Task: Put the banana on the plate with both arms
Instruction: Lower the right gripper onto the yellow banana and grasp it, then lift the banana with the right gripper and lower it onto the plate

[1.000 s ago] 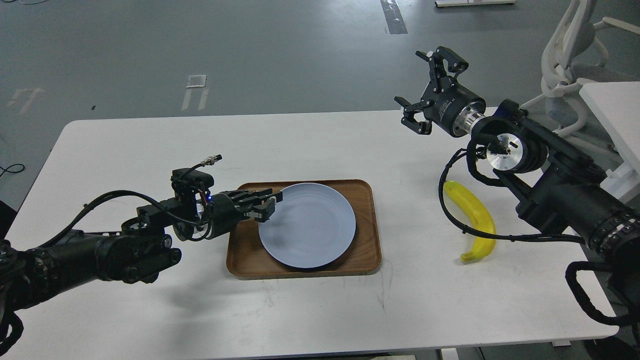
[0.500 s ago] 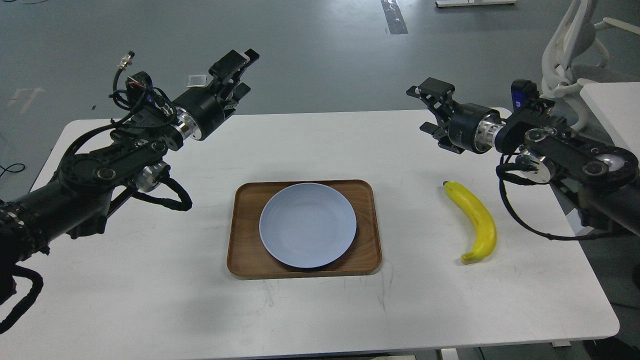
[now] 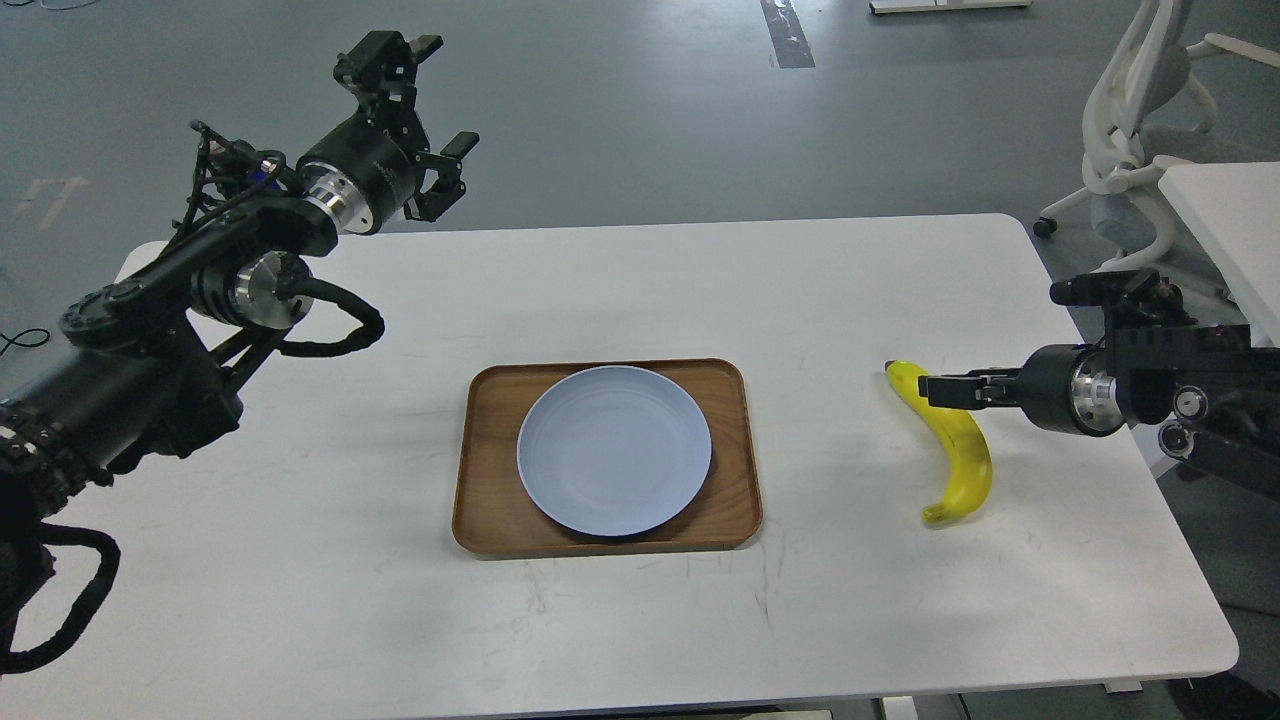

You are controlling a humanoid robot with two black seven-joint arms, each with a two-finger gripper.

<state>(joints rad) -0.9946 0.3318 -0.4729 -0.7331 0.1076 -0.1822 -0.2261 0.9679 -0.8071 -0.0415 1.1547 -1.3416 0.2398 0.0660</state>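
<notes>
Over on the left, the black claw-like left gripper [image 3: 425, 120] hangs high above the far left corner of the worktop, its fingers spread wide and holding nothing. Moving across to the centre, the round pale blue-grey plate [image 3: 614, 450] sits bare inside the rectangular brown wooden tray [image 3: 735, 500]. Further right lies the curved bright yellow banana [image 3: 962, 455], flat on the white worktop [image 3: 300, 560], well apart from the tray. And here is the black right gripper [image 3: 940, 390], reaching in level from the right edge, its tip over the banana's upper part; it shows side-on, so whether the fingers are parted or pressed together I cannot tell, nor whether they truly touch the fruit. Beyond the worktop stretches a grey floor [image 3: 600, 110], with a white office chair [image 3: 1130, 130] at far right.
</notes>
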